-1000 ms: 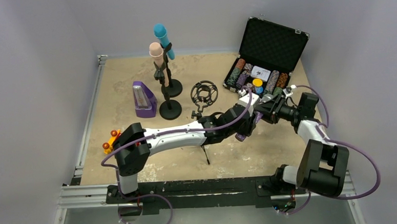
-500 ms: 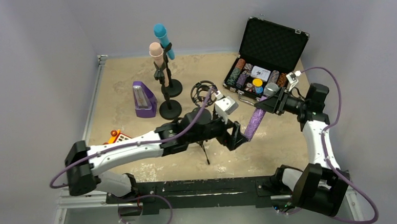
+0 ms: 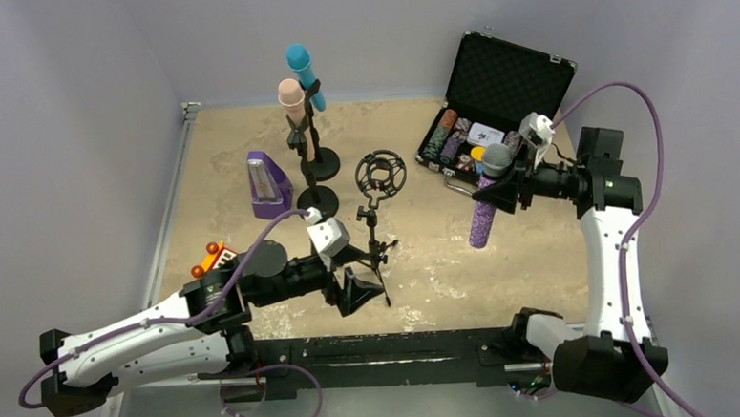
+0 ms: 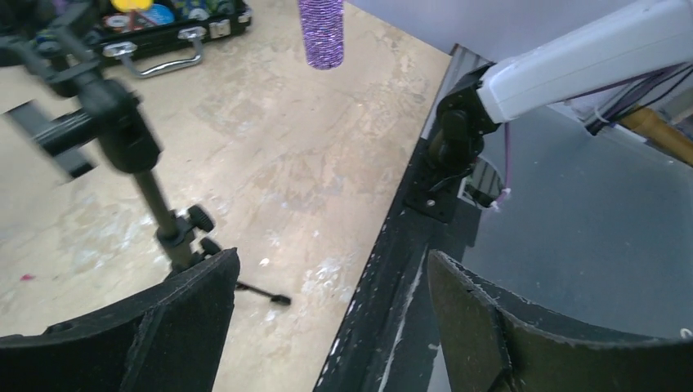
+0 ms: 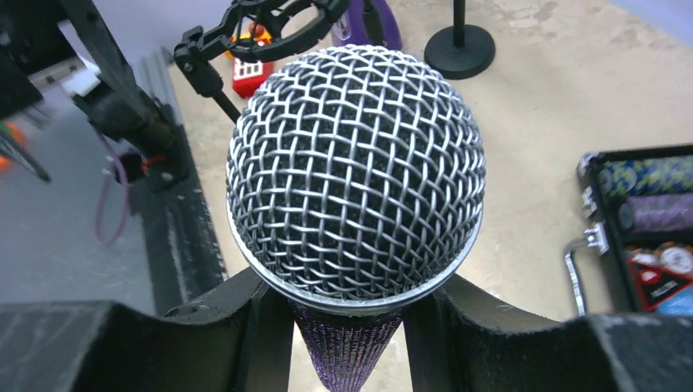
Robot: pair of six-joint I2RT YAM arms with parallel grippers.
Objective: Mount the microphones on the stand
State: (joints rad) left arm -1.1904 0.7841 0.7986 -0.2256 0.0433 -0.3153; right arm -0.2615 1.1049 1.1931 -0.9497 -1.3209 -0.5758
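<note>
The right arm stood tall from its base, its forearm bent over toward the left and the right tool (image 3: 495, 188) level above the counter (image 3: 426, 263). Its jaws were clamped on the glittery purple microphone (image 3: 482, 217) just under the grey mesh head. The microphone hung upright in the air in front of the open poker-chip case (image 3: 508, 82), to the right of the shock-mount stand (image 3: 375, 232) and apart from it.

The left arm lay low along the near edge, elbow far out to the left. The left tool (image 3: 352, 274) pointed right at the foot of that stand, its jaws spread wide and holding nothing.

The turquoise-blue microphone (image 3: 301, 64) and the peach-pink microphone (image 3: 291, 96) sat upright on two round-based stands at the back, beside the purple metronome (image 3: 269, 185).

In the right wrist view the mesh head (image 5: 355, 171) filled the picture and hid most of the purple body. In the left wrist view only the microphone's lower end (image 4: 320, 33) showed, cut off at the top edge, and the stand's upper part (image 4: 98, 106) was blurred.
</note>
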